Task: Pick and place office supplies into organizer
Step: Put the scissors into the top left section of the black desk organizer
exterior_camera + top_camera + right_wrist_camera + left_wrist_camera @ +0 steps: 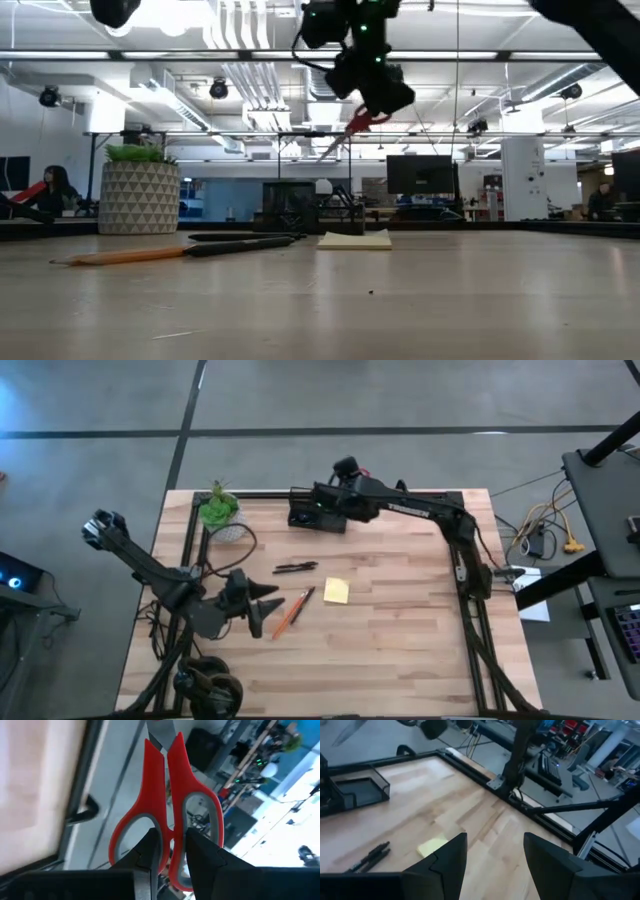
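An orange pencil (125, 256) lies nearest us at lower left, while our right gripper (172, 851) pinches the red-handled scissors (170, 810) above the organizer (315, 512), left gripper (492, 862) spread.

Scissors (167, 825): red handles, grey lining inside the loops, silver blades. Right gripper (172, 855): fingers black. Left gripper (494, 857): fingers black. Sticky-note pad (336, 591): yellow. Pencils (290, 615): orange. Pens (295, 568): black. Organizer (357, 792): black mesh. Table (400, 630): pale wood in plank strips, black frame. Plant (133, 153): green; pot (138, 198): white with a triangle pattern.
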Tool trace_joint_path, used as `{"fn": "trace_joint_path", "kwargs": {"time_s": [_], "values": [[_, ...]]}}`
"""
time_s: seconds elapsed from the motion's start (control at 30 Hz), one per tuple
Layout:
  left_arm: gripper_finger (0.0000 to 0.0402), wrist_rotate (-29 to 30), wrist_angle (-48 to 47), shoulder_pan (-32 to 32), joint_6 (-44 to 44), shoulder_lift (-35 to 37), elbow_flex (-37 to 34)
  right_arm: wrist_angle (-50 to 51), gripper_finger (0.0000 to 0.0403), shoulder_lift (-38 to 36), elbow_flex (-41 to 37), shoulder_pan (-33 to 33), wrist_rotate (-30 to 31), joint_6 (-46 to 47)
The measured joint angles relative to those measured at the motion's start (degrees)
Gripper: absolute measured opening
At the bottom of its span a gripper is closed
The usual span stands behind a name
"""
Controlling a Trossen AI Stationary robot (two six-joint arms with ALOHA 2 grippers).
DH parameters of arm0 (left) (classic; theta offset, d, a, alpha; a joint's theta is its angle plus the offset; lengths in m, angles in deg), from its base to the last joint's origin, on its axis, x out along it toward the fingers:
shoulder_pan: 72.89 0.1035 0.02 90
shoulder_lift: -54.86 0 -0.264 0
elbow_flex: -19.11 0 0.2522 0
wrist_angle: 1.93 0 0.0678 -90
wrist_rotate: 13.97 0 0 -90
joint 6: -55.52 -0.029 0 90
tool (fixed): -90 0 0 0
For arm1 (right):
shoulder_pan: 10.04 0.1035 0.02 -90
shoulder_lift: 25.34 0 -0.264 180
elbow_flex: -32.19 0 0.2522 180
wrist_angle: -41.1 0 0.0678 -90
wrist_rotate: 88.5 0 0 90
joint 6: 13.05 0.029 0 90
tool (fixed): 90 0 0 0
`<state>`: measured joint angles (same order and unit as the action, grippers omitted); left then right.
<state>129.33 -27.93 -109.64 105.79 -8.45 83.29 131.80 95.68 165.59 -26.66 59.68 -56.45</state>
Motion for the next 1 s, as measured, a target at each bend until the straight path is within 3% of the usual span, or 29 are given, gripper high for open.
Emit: {"fn": "trace_joint_path", "kwargs": {"time_s": [0.27,0.73,1.0], "values": [[0.0180,-0.04,1.89,-0.02,-3.12,1.44,-0.16,-2.92,0.0063,10.80,15.49,-3.50,2.13,-3.34],[0.0180,-0.56,1.74,-0.07,-3.20,0.54,-0.21,-9.50,0.0063,17.59,14.13,-4.54,0.73,-8.85],[0.0180,-0.74,1.72,-0.04,-3.18,0.54,-1.17,-9.89,0.0063,16.83,14.61,-4.39,7.51,-9.84]]}}
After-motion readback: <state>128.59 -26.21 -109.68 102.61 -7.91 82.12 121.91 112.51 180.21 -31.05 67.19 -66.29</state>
